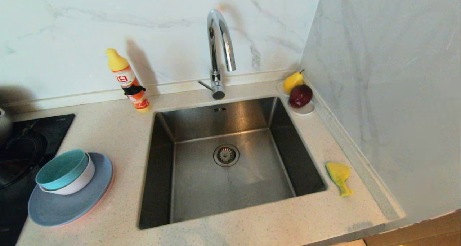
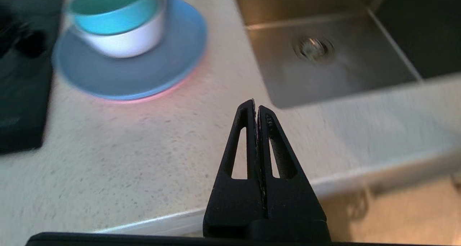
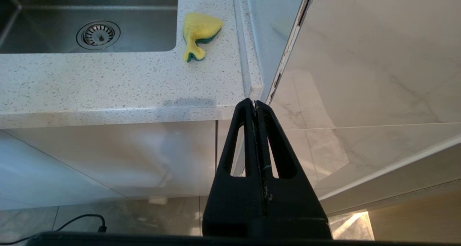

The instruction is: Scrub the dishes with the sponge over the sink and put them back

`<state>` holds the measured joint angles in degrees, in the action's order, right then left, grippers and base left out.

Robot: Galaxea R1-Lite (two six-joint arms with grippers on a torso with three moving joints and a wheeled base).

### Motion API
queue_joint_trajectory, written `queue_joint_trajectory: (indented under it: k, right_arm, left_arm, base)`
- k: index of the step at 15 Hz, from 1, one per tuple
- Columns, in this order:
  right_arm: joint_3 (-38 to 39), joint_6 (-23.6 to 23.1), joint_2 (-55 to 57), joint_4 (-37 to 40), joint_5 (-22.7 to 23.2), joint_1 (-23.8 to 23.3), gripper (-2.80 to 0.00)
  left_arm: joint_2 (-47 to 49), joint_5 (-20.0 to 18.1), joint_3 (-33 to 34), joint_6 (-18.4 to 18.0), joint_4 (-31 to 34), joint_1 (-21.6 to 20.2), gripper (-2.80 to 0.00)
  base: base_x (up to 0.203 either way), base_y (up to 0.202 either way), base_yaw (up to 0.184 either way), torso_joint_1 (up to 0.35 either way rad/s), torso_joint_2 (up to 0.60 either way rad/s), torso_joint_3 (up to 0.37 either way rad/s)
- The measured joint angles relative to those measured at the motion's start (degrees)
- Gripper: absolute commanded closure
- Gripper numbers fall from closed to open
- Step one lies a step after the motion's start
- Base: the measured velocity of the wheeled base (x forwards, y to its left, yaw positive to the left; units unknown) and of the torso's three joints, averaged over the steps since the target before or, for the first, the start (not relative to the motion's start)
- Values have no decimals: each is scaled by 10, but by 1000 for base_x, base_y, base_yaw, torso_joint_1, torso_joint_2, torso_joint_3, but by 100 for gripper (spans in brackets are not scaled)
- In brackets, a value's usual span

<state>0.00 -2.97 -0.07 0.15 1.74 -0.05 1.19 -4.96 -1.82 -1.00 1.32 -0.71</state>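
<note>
The dishes stand stacked on the counter left of the sink [image 1: 230, 120]: a teal bowl [image 1: 61, 168] nests in a pale bowl [image 1: 77, 183] on a grey-blue plate [image 1: 68, 206], and a thin pink rim [image 1: 104, 199] of a plate shows beneath. The yellow sponge [image 1: 339, 176] lies on the counter right of the sink. Neither arm shows in the head view. My left gripper [image 2: 256, 107] is shut and empty over the counter's front edge, with the stack [image 2: 119, 30] ahead of it. My right gripper [image 3: 255, 102] is shut and empty above the counter's front corner, short of the sponge [image 3: 198, 33].
A chrome gooseneck tap [image 1: 219, 51] rises behind the sink, with an orange detergent bottle [image 1: 129, 81] to its left. A white saucer [image 1: 304, 109] with a pear [image 1: 292, 81] and a dark red fruit [image 1: 300, 95] sits at the back right. A black hob [image 1: 25, 148] lies at far left. A marble wall [image 1: 389, 94] closes the right side.
</note>
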Motion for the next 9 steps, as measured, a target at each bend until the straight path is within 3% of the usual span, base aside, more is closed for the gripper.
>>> queue_joint_trajectory:
  k: [3,4,7,9]
  right_arm:
    - [0,-1,0,0,0,0,0]
    - [0,-1,0,0,0,0,0]
    - [0,-5,0,0,0,-1,0]
    - [0,1,0,0,0,0,0]
  left_arm:
    - [-11,51,6,46,-2,0,0]
    - [-12,55,8,40,-2,0,0]
    - [-13,38,14,-52,-4,0,0]
    - [-13,34,17,-66,-5,0,0]
  base:
    - [0,0,0,0,0,0]
    - [0,0,0,0,0,0]
    - [0,0,0,0,0,0]
    - [0,0,0,0,0,0]
